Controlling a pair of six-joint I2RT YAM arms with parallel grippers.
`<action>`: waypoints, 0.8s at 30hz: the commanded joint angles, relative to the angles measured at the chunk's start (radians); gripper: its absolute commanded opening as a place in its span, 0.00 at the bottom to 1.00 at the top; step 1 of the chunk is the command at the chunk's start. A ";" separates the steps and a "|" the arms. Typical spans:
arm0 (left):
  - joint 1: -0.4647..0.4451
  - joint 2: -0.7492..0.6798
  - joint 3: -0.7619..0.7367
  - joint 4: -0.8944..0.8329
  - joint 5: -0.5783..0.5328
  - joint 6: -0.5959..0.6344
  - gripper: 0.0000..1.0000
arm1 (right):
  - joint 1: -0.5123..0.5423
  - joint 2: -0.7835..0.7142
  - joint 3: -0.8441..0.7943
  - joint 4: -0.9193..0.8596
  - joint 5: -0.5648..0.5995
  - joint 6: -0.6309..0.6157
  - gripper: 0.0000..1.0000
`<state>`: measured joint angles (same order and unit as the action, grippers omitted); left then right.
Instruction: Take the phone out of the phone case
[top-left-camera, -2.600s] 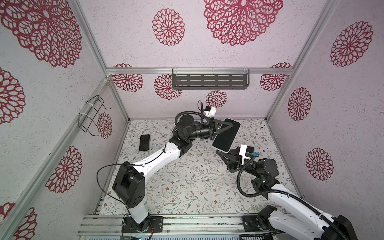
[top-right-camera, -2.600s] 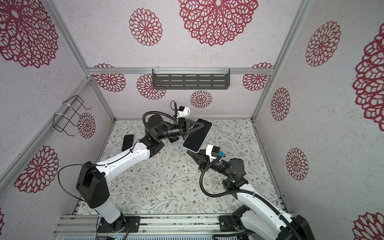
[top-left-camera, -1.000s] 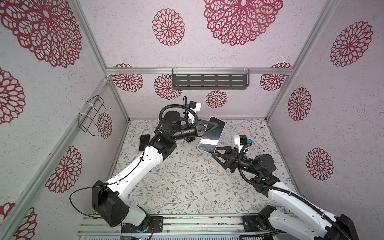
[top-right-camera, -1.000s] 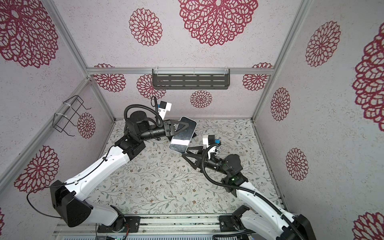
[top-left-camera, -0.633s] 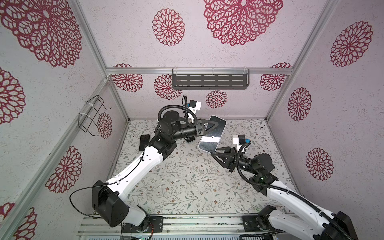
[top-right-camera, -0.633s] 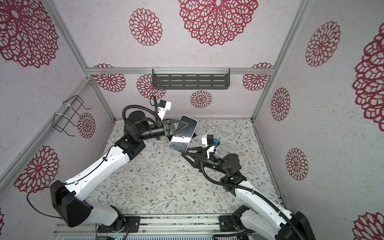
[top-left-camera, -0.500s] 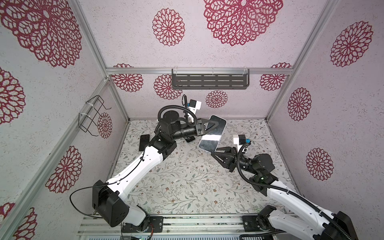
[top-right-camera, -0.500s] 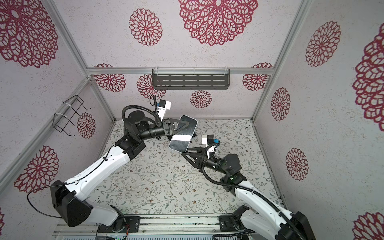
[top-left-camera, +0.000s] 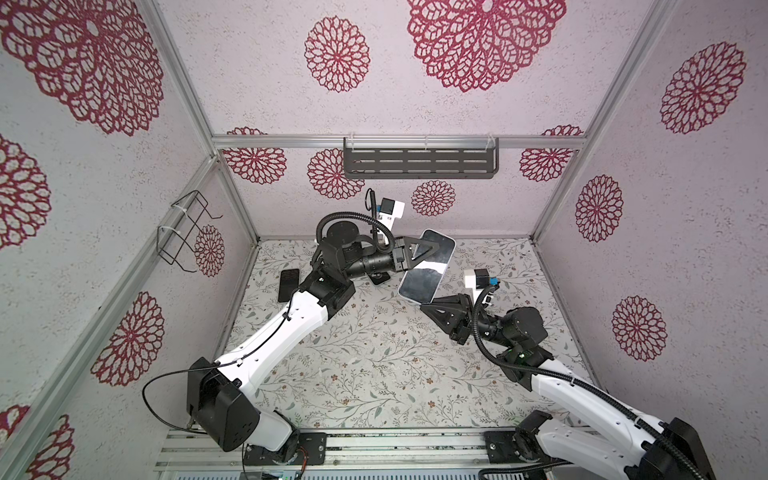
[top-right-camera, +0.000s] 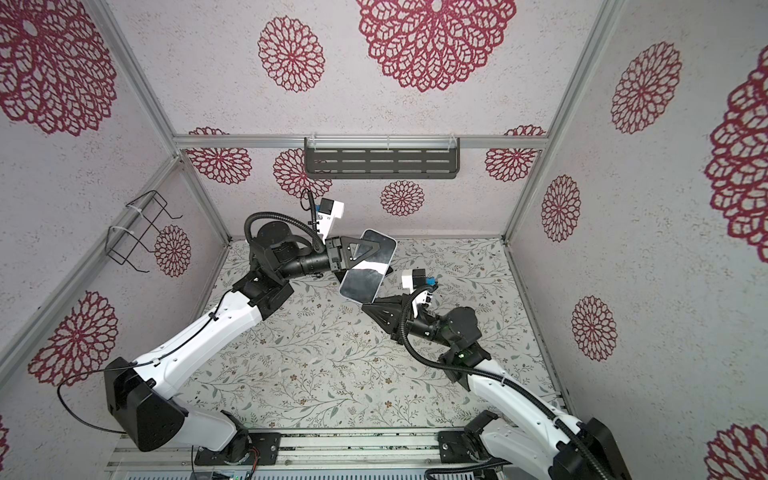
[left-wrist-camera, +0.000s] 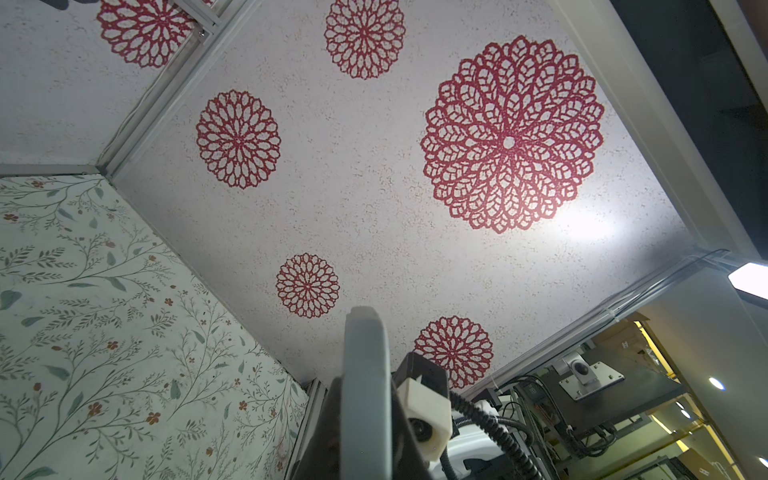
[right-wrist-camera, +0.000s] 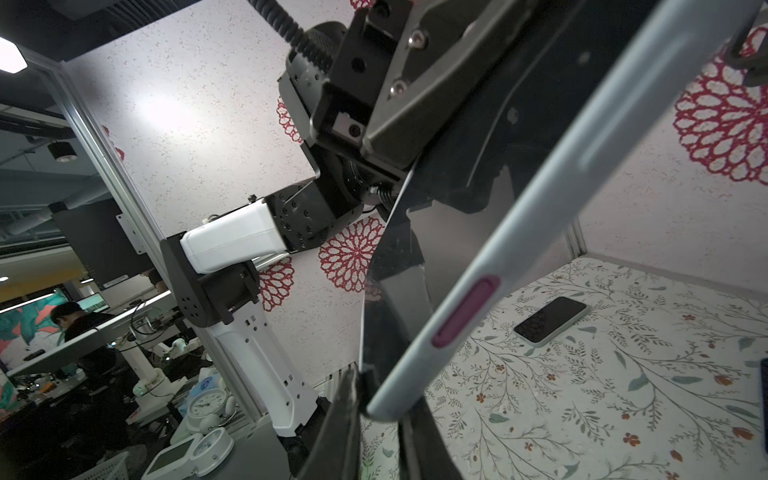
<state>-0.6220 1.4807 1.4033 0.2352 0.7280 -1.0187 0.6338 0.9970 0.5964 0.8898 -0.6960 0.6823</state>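
Floral paper covered the desk (top-left-camera: 374, 357), under walls dotted with red rosettes. Clear of that desk, out in front of the dark slotted shelf (top-left-camera: 419, 164) on the back wall, the phone (top-left-camera: 420, 282) hung tilted with its dark screen facing up. In both top views its long axis ran from a raised end nearest the shelf down to a lower end farther from it. A pale grey phone case (right-wrist-camera: 582, 174) with a magenta side button wrapped it. The left claw (top-left-camera: 434, 249) was clamped across screen and back on the half nearer the shelf. The right claw (top-left-camera: 424, 308) was closed on the case's lower corner, farthest from the shelf. A second phone (top-left-camera: 288, 284) lay flat on the desk, well off beyond the shelf's left end.
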 joint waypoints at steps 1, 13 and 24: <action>-0.026 0.004 0.003 0.074 0.007 -0.048 0.00 | 0.002 0.008 0.031 0.066 0.021 -0.021 0.10; -0.091 0.063 0.038 0.079 0.012 -0.203 0.00 | 0.001 -0.007 -0.026 0.144 0.063 -0.214 0.00; -0.142 0.111 0.032 0.069 0.016 -0.285 0.00 | -0.017 -0.089 -0.005 0.008 0.117 -0.489 0.00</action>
<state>-0.6785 1.5593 1.4345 0.3271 0.7334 -1.2579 0.6243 0.9123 0.5476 0.9142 -0.6674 0.3344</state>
